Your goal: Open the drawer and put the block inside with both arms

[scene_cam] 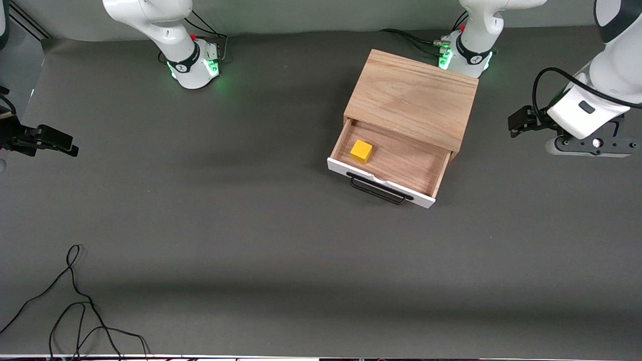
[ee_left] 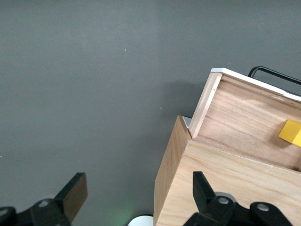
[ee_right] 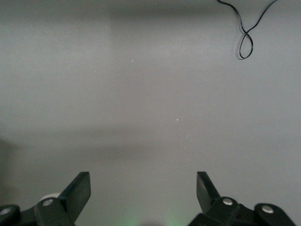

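Observation:
The light oak cabinet (scene_cam: 414,95) stands in front of the left arm's base, and its white-fronted drawer (scene_cam: 396,163) is pulled open toward the front camera. Inside the drawer, at its corner toward the right arm's end, rests the yellow block (scene_cam: 361,151). The black wire handle (scene_cam: 378,189) is free. My left gripper (scene_cam: 519,122) hangs open and empty beside the cabinet, toward the left arm's end of the table. The left wrist view shows the left gripper (ee_left: 139,193), the cabinet (ee_left: 235,188), the drawer (ee_left: 244,117) and the block (ee_left: 291,133). My right gripper (scene_cam: 50,140) (ee_right: 142,188) is open over bare table at the right arm's end.
A loose black cable (scene_cam: 75,301) (ee_right: 244,37) lies on the grey table at the corner nearest the front camera, toward the right arm's end. Both green-lit bases (scene_cam: 195,65) (scene_cam: 464,55) stand along the table's edge farthest from the camera.

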Robot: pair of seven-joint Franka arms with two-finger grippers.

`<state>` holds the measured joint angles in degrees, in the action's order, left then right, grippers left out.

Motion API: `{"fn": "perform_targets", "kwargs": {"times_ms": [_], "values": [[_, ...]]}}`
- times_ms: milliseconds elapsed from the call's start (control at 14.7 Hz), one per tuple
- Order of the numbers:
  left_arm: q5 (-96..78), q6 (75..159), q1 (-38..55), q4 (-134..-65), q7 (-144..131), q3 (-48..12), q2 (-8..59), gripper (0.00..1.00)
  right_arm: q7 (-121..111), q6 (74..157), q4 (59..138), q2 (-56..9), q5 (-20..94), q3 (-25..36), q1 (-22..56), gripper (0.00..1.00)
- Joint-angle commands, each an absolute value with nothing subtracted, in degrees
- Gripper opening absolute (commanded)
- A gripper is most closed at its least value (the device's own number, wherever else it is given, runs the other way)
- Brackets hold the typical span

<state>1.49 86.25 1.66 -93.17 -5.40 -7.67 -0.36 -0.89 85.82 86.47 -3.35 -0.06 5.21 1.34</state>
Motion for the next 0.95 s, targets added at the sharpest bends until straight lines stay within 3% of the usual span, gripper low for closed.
{"fn": "perform_targets", "kwargs": {"times_ms": [0, 885], "values": [[1.5, 86.9, 1.6, -93.5, -4.6, -7.6, -0.8, 1.00, -2.2, 86.7, 87.5, -2.6, -0.4, 5.4, 1.4, 1.00], [1.5, 86.8, 1.6, -93.6, -4.6, -7.6, -0.8, 1.00, -3.2, 86.7, 87.9, -2.1, -0.5, 5.4, 1.5, 1.00]]}}
